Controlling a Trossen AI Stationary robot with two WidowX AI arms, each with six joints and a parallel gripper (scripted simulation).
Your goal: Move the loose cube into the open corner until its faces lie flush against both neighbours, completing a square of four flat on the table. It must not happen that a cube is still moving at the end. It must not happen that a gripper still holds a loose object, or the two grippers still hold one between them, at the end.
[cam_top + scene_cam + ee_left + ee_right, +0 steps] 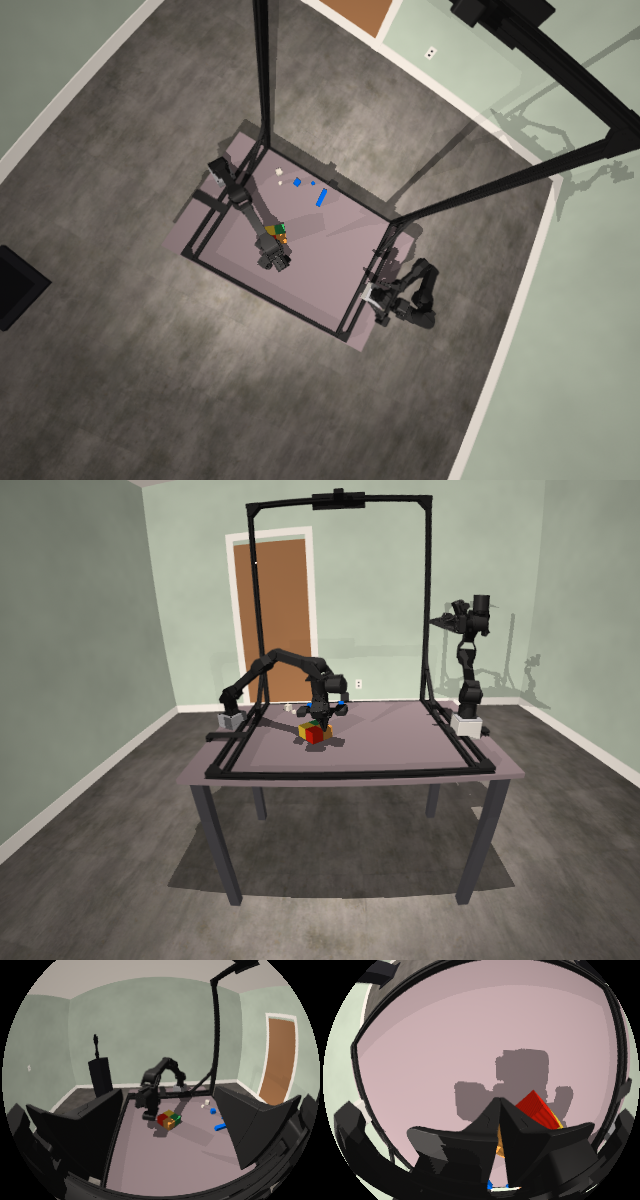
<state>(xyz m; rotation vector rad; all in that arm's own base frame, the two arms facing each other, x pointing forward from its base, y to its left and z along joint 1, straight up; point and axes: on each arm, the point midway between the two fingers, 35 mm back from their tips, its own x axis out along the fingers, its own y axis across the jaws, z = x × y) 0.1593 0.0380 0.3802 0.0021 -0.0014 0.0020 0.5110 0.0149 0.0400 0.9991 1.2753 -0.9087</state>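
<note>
Four cubes, red [313, 734], yellow [303, 730], green [313, 722] and orange [327, 731], stand close together in a cluster on the table. The cluster also shows in the top view [276, 230] and in the left wrist view [170, 1119]. My right gripper [323, 721] is shut with nothing between the fingers. It points down right over the cluster, near the red and orange cubes; I cannot tell if it touches them. In the right wrist view the shut fingertips [500, 1114] stand beside the red cube [536, 1108]. My left gripper [445, 620] is open and empty, raised high off the table's side.
Several small blue pieces [321, 197] and two small white pieces [279, 171] lie near the far edge of the table. A black frame [338, 498] runs around and over the table. The left arm's base [467, 725] stands at one end.
</note>
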